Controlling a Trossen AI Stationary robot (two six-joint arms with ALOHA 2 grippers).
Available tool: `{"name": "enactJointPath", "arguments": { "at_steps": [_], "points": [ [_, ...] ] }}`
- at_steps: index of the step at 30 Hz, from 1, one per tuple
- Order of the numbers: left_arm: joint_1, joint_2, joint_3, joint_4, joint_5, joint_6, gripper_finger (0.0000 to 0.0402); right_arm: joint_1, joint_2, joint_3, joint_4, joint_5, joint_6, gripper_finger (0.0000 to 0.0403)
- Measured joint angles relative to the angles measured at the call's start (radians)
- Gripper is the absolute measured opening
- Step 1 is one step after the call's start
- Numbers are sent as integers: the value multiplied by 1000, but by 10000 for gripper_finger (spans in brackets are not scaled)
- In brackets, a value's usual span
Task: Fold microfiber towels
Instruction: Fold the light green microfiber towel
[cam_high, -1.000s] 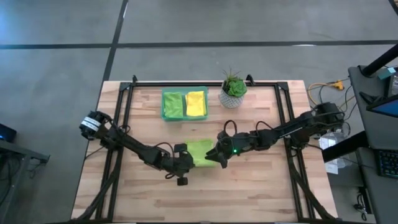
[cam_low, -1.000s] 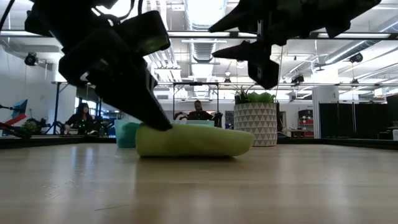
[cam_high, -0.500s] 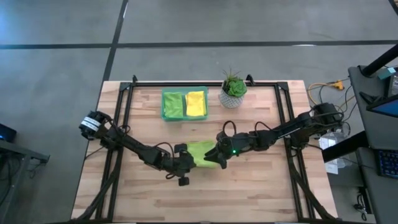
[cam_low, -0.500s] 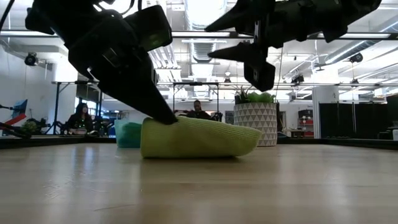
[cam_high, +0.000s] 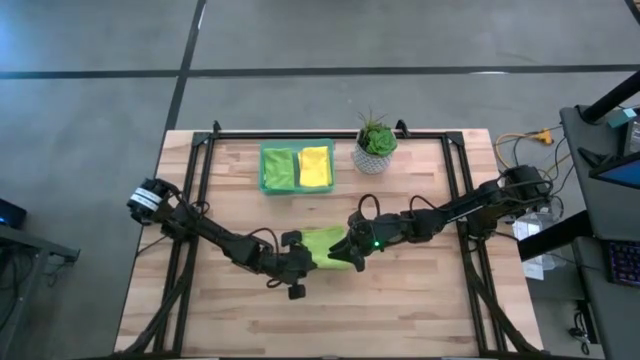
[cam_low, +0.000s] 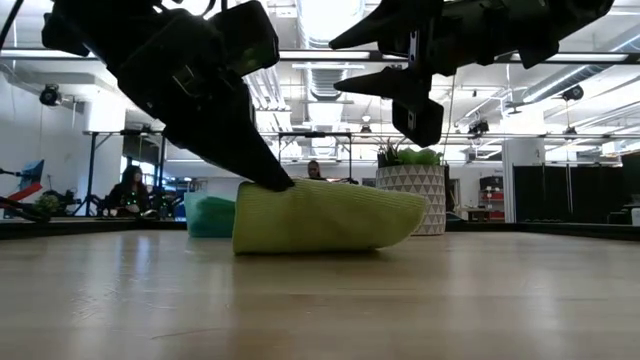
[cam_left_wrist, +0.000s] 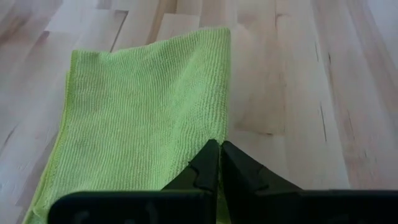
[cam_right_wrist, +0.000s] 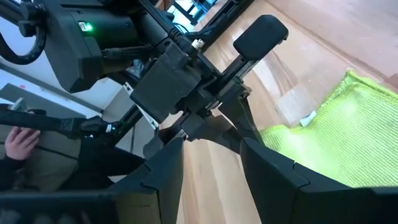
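Here the lime towel (cam_high: 322, 243) lies folded, left fingers (cam_left_wrist: 214, 163) pinching its edge, right fingers (cam_right_wrist: 267, 171) parted.

Bare tabletop (cam_high: 400, 300) nearside; plant (cam_high: 376, 143) behind.

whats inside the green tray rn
The green tray holds two folded towels side by side: a lime green towel and a yellow towel. Anything beneath them is covered.
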Motion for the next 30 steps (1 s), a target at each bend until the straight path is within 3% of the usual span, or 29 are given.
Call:
{"name": "enactJointPath", "arguments": {
  "at_steps": [22, 30],
  "points": [
    [0, 0, 1, -1, 1, 0, 0, 6, 0, -1, 4, 0, -27, 155],
    [0, 0, 3, 0, -1, -1, 0, 6, 0, -9, 5, -47, -54, 155]
  ]
}}
